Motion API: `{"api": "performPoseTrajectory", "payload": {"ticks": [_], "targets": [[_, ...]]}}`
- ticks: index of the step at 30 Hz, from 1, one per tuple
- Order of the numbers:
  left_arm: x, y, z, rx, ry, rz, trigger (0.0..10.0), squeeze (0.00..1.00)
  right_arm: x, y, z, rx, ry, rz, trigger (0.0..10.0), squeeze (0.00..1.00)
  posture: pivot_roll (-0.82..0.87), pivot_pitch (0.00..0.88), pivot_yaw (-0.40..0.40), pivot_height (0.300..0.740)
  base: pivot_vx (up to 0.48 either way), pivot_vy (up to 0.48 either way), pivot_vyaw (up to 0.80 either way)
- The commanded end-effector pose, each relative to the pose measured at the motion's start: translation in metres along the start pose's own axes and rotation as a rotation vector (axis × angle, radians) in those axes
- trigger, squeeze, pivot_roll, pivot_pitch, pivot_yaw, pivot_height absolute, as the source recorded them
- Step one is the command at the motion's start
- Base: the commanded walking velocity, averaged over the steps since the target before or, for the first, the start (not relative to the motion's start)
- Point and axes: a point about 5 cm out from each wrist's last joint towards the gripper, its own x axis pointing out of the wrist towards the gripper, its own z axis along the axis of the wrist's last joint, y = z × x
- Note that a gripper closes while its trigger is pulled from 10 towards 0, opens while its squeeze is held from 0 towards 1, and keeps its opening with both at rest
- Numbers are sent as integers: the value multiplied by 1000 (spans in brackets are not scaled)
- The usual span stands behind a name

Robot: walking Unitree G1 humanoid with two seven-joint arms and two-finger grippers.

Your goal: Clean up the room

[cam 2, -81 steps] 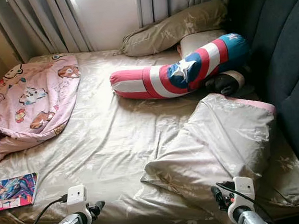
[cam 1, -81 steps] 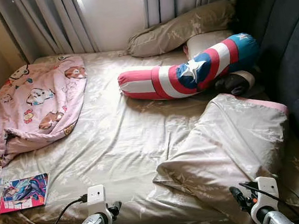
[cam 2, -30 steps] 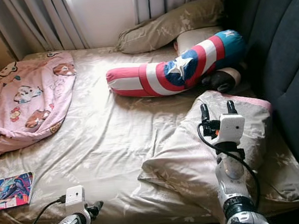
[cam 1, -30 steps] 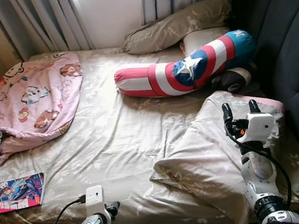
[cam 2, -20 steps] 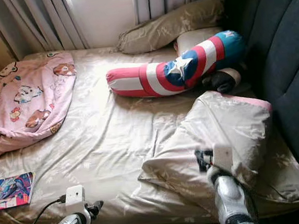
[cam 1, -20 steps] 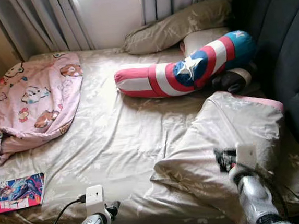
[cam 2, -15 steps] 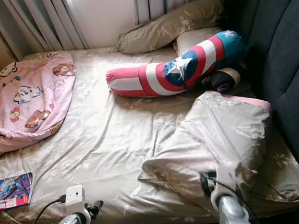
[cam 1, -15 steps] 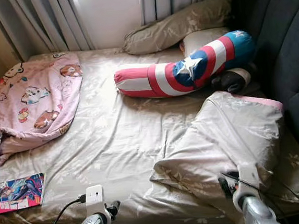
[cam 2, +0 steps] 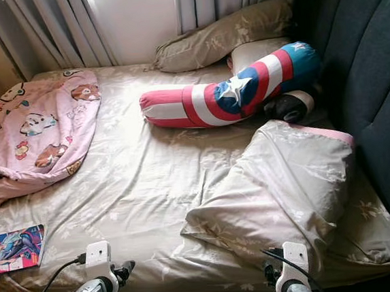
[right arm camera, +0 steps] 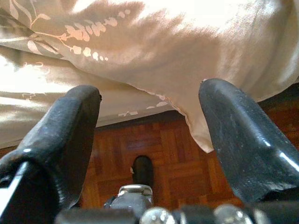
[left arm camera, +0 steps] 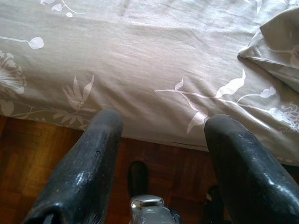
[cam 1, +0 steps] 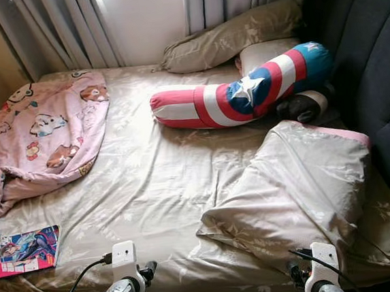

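Lately withdrawn from above the crumpled beige floral duvet point(cam 1: 301, 184) on the bed point(cam 1: 157, 183), the right gripper point(right arm camera: 149, 140) now hangs spread and empty at the bed's near side, left gripper point(left arm camera: 159, 154) likewise released: duvet ungrasped, tidying unstarted.

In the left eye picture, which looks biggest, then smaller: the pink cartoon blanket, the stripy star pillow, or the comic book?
1. pink cartoon blanket
2. stripy star pillow
3. comic book, clearly smallest

The blanket runs off the picture's edge and lies nearer, so first place is a bit unsure.
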Motion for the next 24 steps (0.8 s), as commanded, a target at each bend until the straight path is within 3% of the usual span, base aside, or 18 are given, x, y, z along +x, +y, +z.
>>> {"api": "performPoseTrajectory", "payload": {"ticks": [1,18,24], "targets": [[0,2,-1,3,14,5,10000,0,-1,0,-4,13,9,-3,10000,0,-15,0,15,740,0,0,0],[0,1,-1,4,15,2,10000,0,-3,-1,-8,8,6,5,10000,0,-11,0,16,740,0,0,0],[0,1,-2,6,16,0,10000,0,-3,-2,-8,7,0,3,10000,0,-12,0,17,740,252,0,0]]}}
